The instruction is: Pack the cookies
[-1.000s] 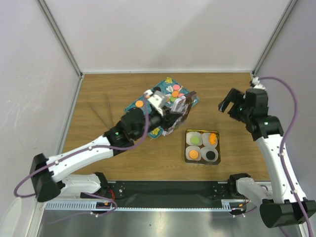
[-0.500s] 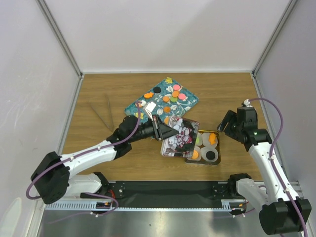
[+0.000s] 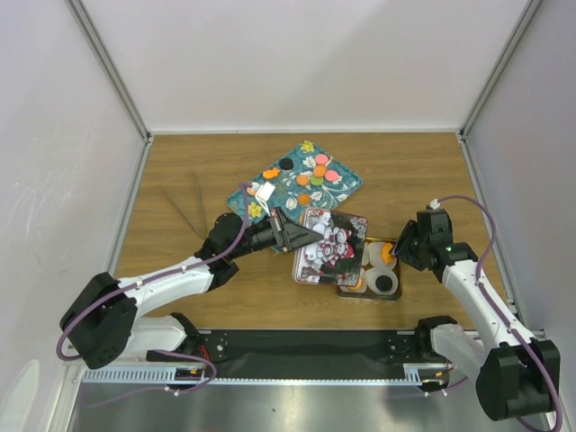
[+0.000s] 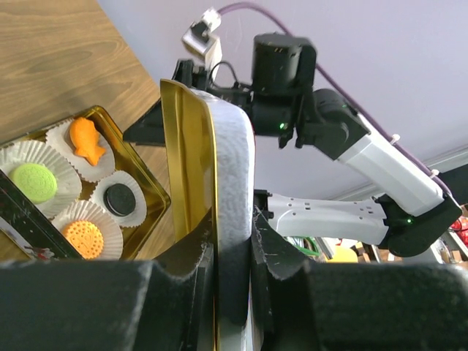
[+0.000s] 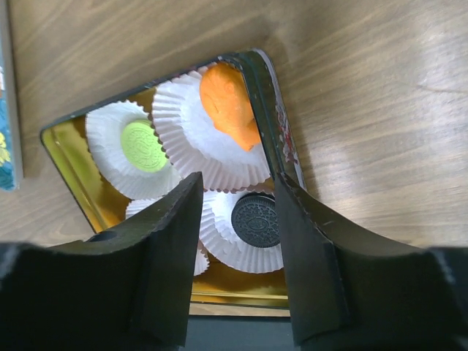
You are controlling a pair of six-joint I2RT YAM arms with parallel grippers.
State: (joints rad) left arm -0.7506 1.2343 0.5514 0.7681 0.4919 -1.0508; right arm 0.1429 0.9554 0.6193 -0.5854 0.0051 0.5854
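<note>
Your lid (image 3: 329,246) has swung over the gold tin (image 5: 66,162), printed face up, gripped by left jaws; right jaws, half-wide, hang over flat round cookies (image 5: 146,145) in fluted paper cups (image 5: 175,124).

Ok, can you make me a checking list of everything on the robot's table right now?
Surface: wooden table.
Job's things: cookies in four paper cups inside the gold tin; more loose on the teal tray.
Clutter: two thin dark sticks at the left.
Grippers: left gripper shut on the picture lid, which partly covers the tin; right gripper open above the tin's right side.
Cables: a purple cable along each arm.
Surroundings: plain white walls.
</note>
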